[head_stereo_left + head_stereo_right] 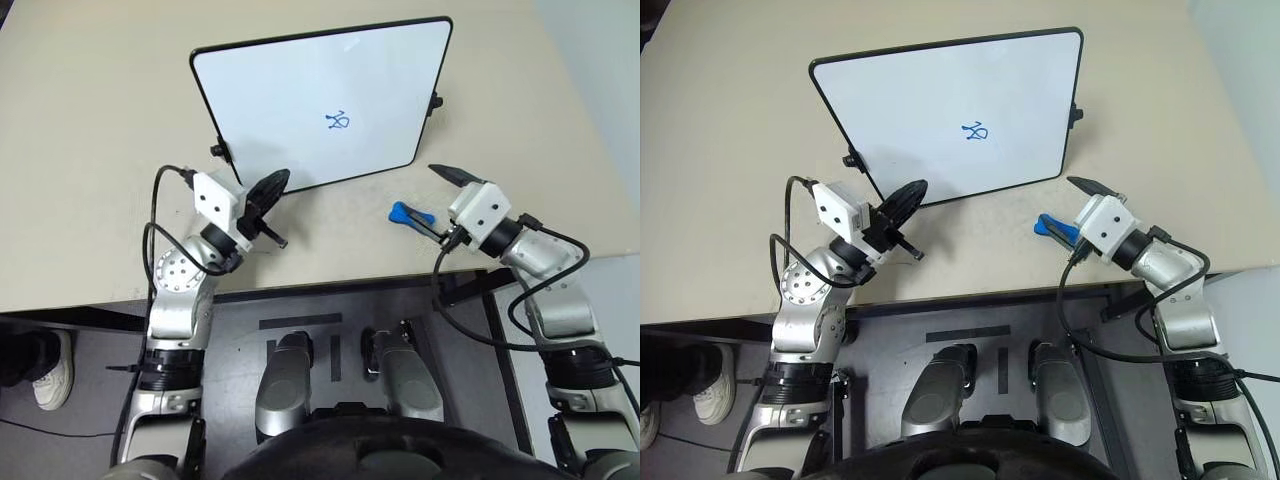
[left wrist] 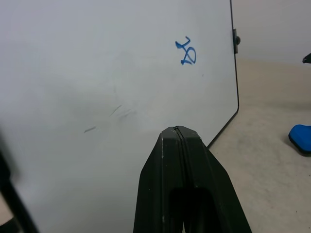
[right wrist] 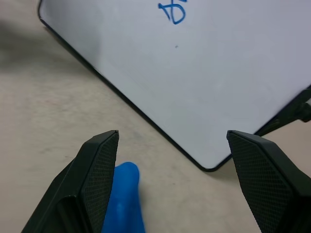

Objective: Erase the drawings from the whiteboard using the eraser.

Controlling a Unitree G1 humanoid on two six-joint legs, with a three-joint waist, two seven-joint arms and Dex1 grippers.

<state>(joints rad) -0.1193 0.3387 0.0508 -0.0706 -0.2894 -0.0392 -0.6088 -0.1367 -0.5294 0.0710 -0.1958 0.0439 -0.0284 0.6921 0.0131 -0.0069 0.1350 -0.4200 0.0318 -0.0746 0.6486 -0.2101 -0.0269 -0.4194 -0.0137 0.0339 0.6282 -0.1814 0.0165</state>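
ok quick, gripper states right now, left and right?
Left gripper: shut, holding nothing, pointed at the whiteboard.
Right gripper: open, holding nothing; the eraser lies on the table just by it.

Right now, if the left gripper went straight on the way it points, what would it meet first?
Probably the whiteboard: the left gripper, fingers shut, aims at its white face, well short of the drawings. Depth is hard to judge.

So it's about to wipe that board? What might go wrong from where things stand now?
The small bright blue eraser lies on the beige table, between the fingers of the open right gripper but close to one, so a grab may miss. The tiny blue scribble is easy to wipe past. The black-framed whiteboard may slide; the shut left gripper isn't holding it.
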